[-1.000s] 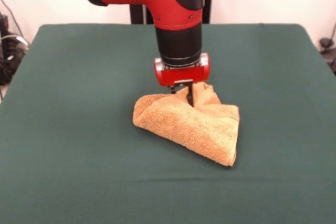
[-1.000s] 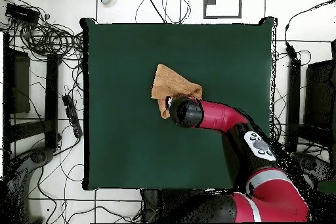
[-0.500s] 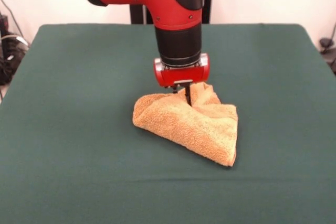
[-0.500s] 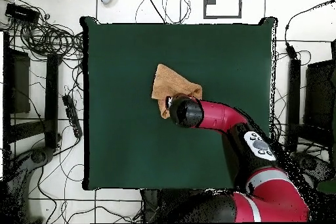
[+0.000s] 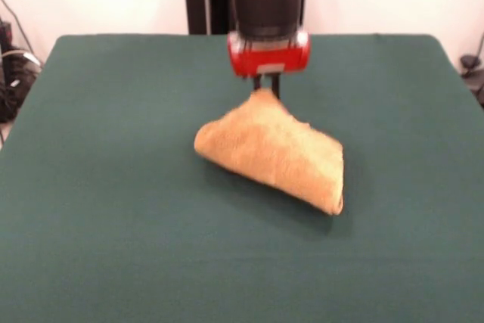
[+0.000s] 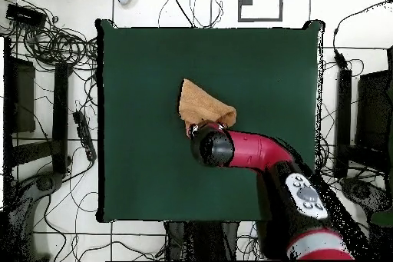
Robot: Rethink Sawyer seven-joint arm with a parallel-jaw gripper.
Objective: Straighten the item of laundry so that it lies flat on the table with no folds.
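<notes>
The orange-tan towel point(image 5: 276, 153) is bunched into a folded triangle near the middle of the dark green table point(image 5: 113, 209). My gripper point(image 5: 266, 87) is shut on the towel's top corner and holds it raised toward the table's far side; the lower folds hang down and the towel's bottom has lifted off the cloth. In the overhead view the towel point(image 6: 201, 103) shows just beyond the arm's wrist point(image 6: 213, 145), which hides the gripper. The border bands and care tag do not show.
The red arm point(image 6: 265, 155) reaches in from the robot's side of the table. Cables and stands point(image 6: 54, 51) lie on the floor beyond the table's edges.
The gripper has risen and drawn back toward the robot's base, pulling the towel's pinched corner up with it. The towel has stretched into a taller peak.
</notes>
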